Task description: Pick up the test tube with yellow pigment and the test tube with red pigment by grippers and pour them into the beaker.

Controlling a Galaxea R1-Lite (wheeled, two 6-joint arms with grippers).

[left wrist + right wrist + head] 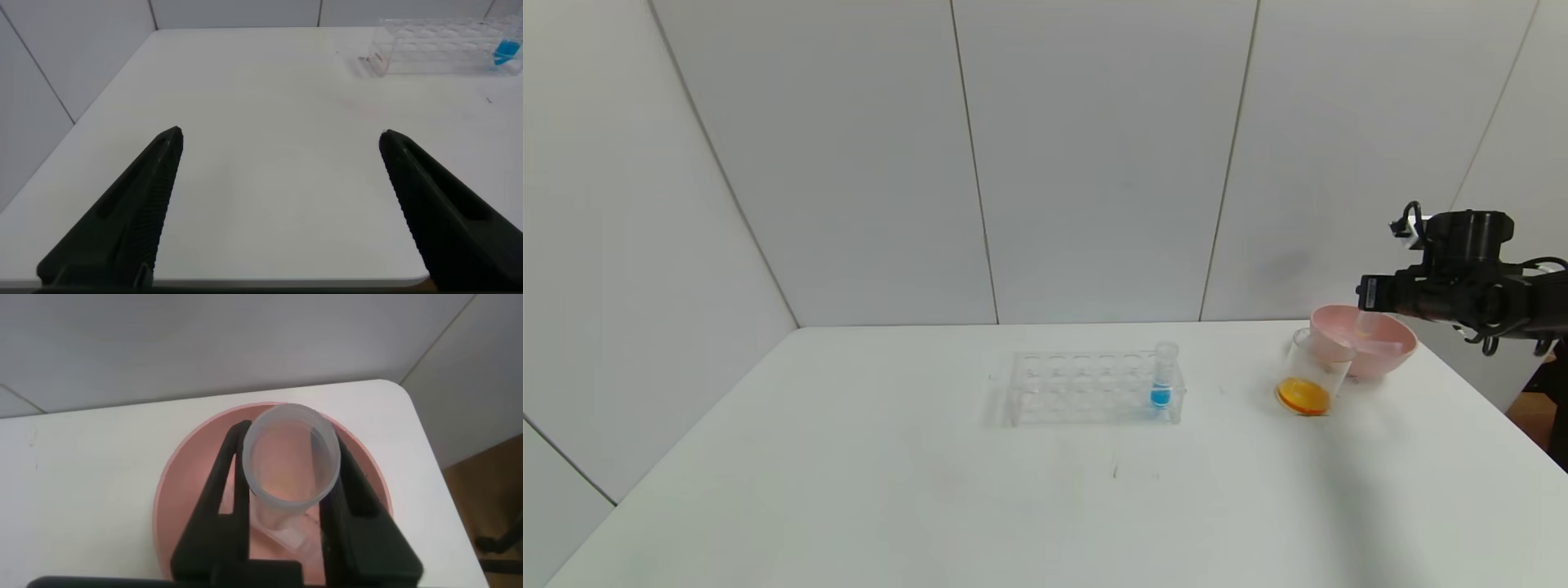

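My right gripper (286, 461) is shut on a clear test tube (292, 457), its two black fingers pressing the tube's sides. The tube looks nearly empty with a faint orange tint, so I cannot tell which pigment it held. It hangs over the pink bowl (188, 482). In the head view the right gripper (1365, 314) reaches in from the right above that bowl (1401, 347). The beaker (1311, 376) stands just in front of the bowl, towards the middle, with orange liquid in its bottom. My left gripper (282, 139) is open over bare table.
A clear tube rack (1086, 384) stands mid-table with one blue-liquid tube (1161, 376) at its right end; the left wrist view shows the rack (433, 49) too. A clear piece lies inside the bowl (298, 551). White walls close the table's back and left.
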